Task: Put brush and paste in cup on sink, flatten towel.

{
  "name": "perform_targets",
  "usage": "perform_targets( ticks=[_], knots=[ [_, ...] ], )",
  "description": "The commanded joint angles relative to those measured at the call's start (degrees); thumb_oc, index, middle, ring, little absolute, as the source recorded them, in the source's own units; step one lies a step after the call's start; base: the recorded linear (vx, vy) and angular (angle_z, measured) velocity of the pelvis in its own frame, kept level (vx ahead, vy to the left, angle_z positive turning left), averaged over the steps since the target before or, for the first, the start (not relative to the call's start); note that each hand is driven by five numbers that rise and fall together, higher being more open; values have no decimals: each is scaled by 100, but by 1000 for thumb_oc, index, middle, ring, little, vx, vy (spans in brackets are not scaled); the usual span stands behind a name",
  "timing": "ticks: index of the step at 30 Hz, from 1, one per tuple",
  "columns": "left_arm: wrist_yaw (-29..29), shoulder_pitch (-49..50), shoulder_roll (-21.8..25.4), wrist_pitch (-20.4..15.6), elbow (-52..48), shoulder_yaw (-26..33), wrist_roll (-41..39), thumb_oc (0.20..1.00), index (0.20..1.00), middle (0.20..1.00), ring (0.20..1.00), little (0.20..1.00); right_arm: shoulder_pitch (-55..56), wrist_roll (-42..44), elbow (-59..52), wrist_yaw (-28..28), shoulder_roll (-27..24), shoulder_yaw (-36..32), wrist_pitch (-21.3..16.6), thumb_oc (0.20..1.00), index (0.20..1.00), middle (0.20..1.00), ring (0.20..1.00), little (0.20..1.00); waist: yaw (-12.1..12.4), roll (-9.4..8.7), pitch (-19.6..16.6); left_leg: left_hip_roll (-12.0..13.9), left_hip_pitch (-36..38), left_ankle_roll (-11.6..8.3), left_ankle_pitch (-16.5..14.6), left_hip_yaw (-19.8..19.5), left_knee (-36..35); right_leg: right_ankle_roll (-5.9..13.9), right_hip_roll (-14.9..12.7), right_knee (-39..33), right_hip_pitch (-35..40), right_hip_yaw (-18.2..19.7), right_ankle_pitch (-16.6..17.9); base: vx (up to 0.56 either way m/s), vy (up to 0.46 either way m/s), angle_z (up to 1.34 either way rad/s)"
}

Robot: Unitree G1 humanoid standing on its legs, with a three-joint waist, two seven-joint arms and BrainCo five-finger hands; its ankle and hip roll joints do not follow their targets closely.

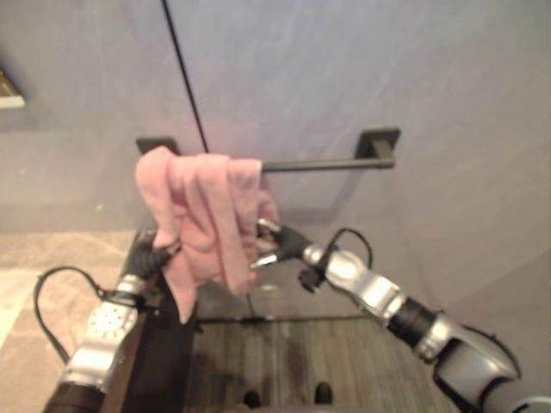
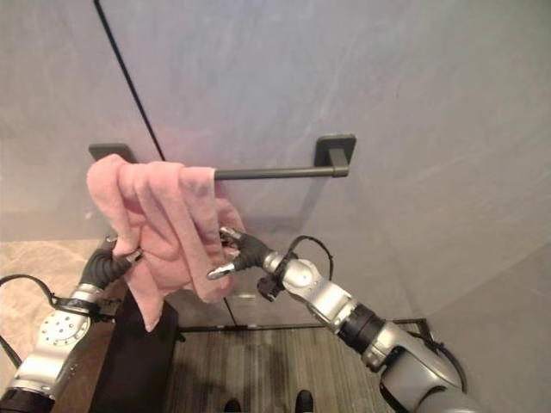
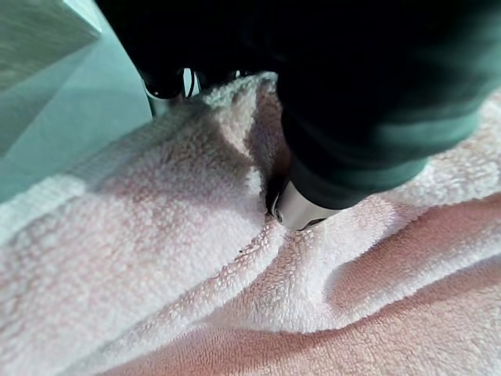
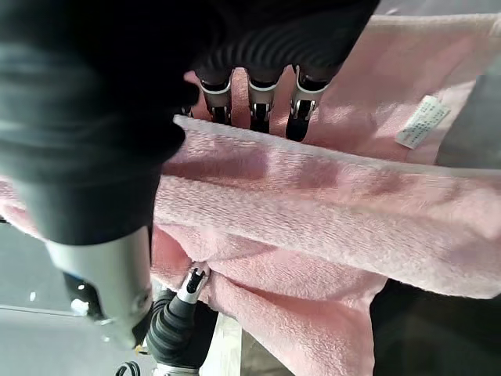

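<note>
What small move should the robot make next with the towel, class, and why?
Probably move the open right hand in to the towel's right edge and close its fingers on it. The towel hangs bunched at the bar's left end, both hands are at its folds, and most of the bar is bare, so spreading it with both hands should flatten it.

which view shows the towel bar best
The right eye view: the bar runs clear from the bunched pink towel to its right bracket. The left eye view shows the same span. The wrist views show towel, not the bar. Both the left hand and right hand are at the towel.
</note>
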Motion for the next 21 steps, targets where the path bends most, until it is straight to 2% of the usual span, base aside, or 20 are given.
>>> perform_targets(
  ticks=[1, 14, 15, 16, 17, 18, 19, 20, 21],
  knots=[
    [138, -592, 553, -345, -44, -147, -186, 200, 200, 200, 200, 200, -634, 193, 167, -86, 486, 100, -264, 1000, 1000, 1000, 1000, 1000, 120, -481, -83, 117, -65, 141, -460, 81, 72, 509, -818, 27, -167, -287, 218, -11, 8, 3],
    [260, -822, 646, -378, -224, -253, -186, 200, 200, 200, 200, 200, -746, 191, 150, -250, 597, -1, -374, 1000, 1000, 1000, 1000, 1000, 211, -654, 97, 122, -387, 145, -362, -86, 72, 509, -780, 27, -377, -358, 284, -8, 7, 4],
    [282, -832, 656, -382, -257, -242, -179, 200, 200, 200, 200, 200, -750, 180, 120, -237, 598, 9, -374, 940, 940, 940, 940, 940, 219, -659, 109, 123, -412, 144, -358, -97, 72, 511, -785, 27, -395, -364, 291, -4, 16, 4],
    [282, -831, 656, -381, -258, -241, -179, 200, 200, 200, 200, 200, -750, 180, 119, -237, 598, 8, -374, 796, 796, 796, 796, 796, 218, -660, 107, 123, -415, 144, -357, -98, 72, 511, -785, 27, -398, -365, 291, -4, 17, 4],
    [307, -847, 667, -404, -301, -238, -172, 200, 200, 200, 200, 200, -749, 132, 49, -244, 559, -20, -397, 592, 592, 592, 592, 592, 221, -668, 142, 124, -458, 142, -345, -113, 72, 512, -784, 27, -433, -368, 303, 0, 0, 0],
    [308, -849, 667, -404, -301, -239, -172, 200, 200, 200, 200, 200, -748, 132, 46, -244, 557, -22, -395, 504, 504, 504, 504, 504, 221, -669, 137, 123, -464, 143, -343, -114, 72, 511, -785, 27, -439, -369, 304, 0, 0, 0],
    [313, -849, 674, -417, -335, -233, -169, 200, 200, 200, 200, 200, -764, 93, 20, -244, 527, -30, -416, 291, 291, 291, 291, 291, 219, -674, 148, 119, -496, 144, -337, -123, 72, 512, -784, 27, -468, -365, 310, 0, 0, 0],
    [331, -850, 678, -432, -363, -220, -168, 200, 200, 200, 200, 200, -760, 43, -5, -261, 502, -59, -434, 200, 200, 200, 200, 200, 215, -680, 162, 116, -518, 145, -335, -127, 72, 513, -784, 27, -491, -362, 316, 0, 0, 0],
    [359, -845, 661, -439, -383, -192, -144, 200, 200, 200, 200, 200, -724, -45, -52, -305, 448, -144, -475, 200, 200, 200, 200, 200, 204, -686, 163, 113, -554, 147, -325, -127, 72, 520, -782, 27, -531, -354, 322, 0, 0, 0]
  ],
)
